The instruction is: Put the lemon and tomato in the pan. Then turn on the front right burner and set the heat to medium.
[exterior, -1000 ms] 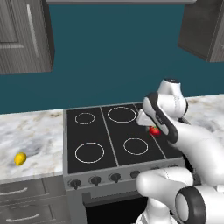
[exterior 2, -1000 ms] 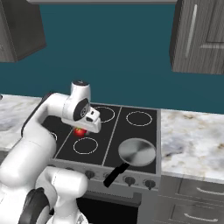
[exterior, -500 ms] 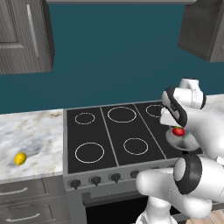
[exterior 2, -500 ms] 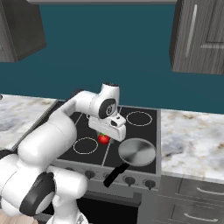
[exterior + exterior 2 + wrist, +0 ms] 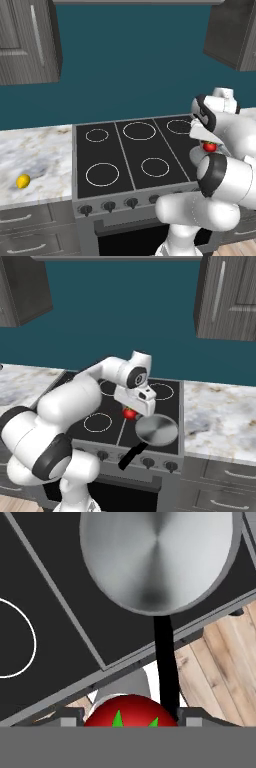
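My gripper (image 5: 131, 412) is shut on the red tomato (image 5: 130, 413) and holds it in the air just left of the pan (image 5: 156, 429). The tomato (image 5: 209, 146) also shows in the left base view, and in the hand view the tomato (image 5: 131, 711) sits between the fingertips, green stem top toward the camera. The grey pan (image 5: 157, 557) rests on the front right burner, its black handle (image 5: 165, 662) pointing out over the stove's front edge. The yellow lemon (image 5: 22, 181) lies on the marble counter (image 5: 40, 155), far left of the stove.
The black stovetop (image 5: 130, 155) has several white burner rings, with a row of knobs (image 5: 109, 204) on its front. More marble counter (image 5: 220, 416) lies right of the stove. Dark cabinets (image 5: 227, 298) hang above. Wooden floor (image 5: 220, 672) shows below the stove's edge.
The arm has carried the tomato rightward across the stove, from over the middle burners to just beside the pan. Lemon and pan have not moved.
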Robot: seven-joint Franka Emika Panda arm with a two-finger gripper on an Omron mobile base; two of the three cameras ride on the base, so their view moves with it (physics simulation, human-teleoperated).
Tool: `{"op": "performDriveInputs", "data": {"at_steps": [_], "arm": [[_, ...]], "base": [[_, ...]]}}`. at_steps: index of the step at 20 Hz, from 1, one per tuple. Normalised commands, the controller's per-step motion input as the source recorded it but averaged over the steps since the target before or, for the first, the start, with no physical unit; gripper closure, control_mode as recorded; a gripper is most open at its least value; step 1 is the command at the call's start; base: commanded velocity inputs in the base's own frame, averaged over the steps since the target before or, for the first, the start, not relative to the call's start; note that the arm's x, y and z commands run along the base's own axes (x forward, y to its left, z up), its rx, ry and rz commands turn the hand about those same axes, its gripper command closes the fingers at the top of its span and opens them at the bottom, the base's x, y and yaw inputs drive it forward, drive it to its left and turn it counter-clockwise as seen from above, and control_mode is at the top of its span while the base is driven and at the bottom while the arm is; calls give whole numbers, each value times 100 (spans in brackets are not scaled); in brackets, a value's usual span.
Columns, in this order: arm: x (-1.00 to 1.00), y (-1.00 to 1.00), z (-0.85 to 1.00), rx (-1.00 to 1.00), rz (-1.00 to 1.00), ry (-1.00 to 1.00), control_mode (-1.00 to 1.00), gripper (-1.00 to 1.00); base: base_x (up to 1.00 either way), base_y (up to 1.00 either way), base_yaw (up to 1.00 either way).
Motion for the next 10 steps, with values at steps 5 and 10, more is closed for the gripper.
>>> {"op": "performDriveInputs", "data": {"at_steps": [5,10], "arm": [[41,0,-55,-1,0,-8,-100,100],[46,-7,-26,-2,0,-9,-100,100]], "base": [[0,0,0],[0,0,0]]}}
